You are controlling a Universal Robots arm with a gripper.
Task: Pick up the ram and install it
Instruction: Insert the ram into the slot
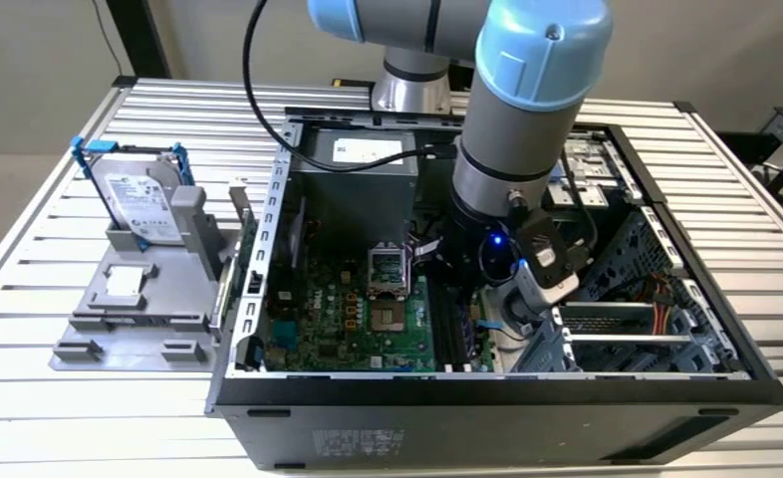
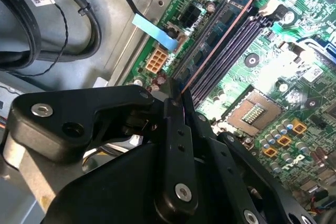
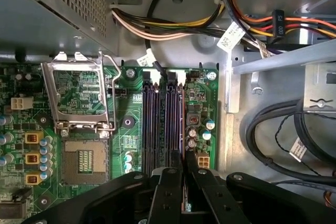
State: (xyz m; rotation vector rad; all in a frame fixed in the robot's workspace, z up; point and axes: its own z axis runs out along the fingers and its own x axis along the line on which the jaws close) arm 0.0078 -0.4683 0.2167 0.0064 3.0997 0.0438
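- The black two-fingered gripper (image 2: 181,109) is clamped on the ram (image 2: 216,43), a thin dark circuit-board stick held edge-on, so that it runs along the long black motherboard slots (image 3: 163,121).
- In both wrist views the ram sits over the slot nearest the board's edge; whether it is seated I cannot tell.
- The open black computer case (image 1: 498,403) holds the green motherboard (image 1: 332,324) with its bare silver processor socket (image 3: 84,158) and bundled cables (image 3: 173,24).
- To the exterior view's left, a silver-labelled hard drive in a blue bracket (image 1: 139,199) stands in a grey plastic stand (image 1: 126,309), well apart from the work.
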